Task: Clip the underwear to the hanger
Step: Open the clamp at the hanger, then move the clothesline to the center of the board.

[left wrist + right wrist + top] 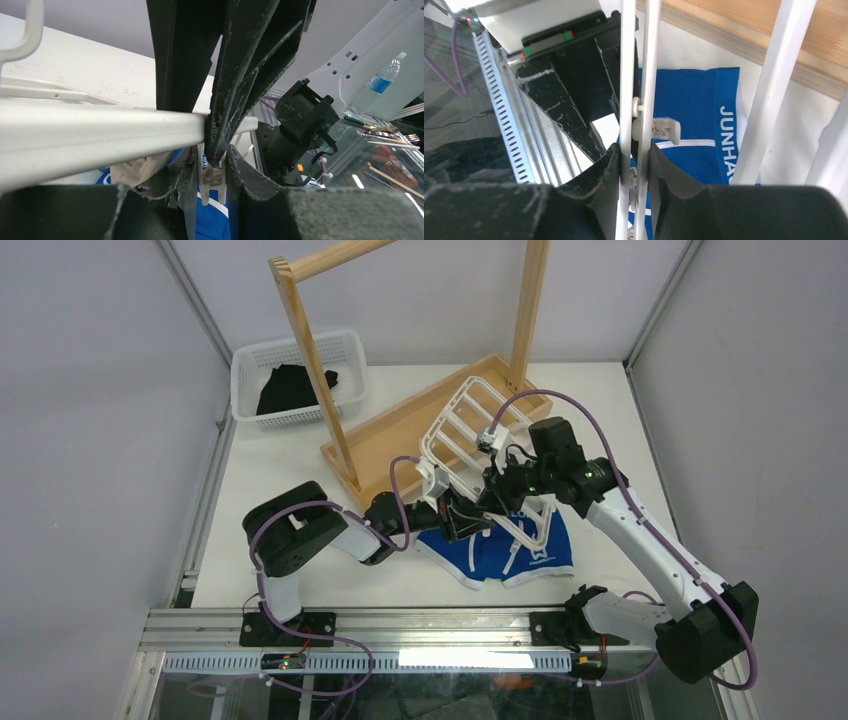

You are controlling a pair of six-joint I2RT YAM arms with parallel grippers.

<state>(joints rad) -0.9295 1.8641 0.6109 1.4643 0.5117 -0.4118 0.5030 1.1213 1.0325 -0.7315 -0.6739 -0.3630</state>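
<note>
The white hanger (462,428) is held tilted above the table, its low end over the blue underwear (512,548) lying flat near the front. My right gripper (496,483) is opening around the hanger's paired thin bars (634,100); its pads (610,165) are on both sides. My left gripper (468,523) sits just below it, shut on a small dangling clip (212,177) under the hanger's thick bar (100,135). The underwear shows behind the clip (212,220), apart from it. In the right wrist view a clip (658,129) hangs over plain blue cloth, left of the lettering (727,135).
The tall wooden rack stands on its tray base (395,432) behind the hanger. A white basket (345,350) with a black garment (290,388) sits at the back left. The aluminium rail (400,625) runs along the table's front edge.
</note>
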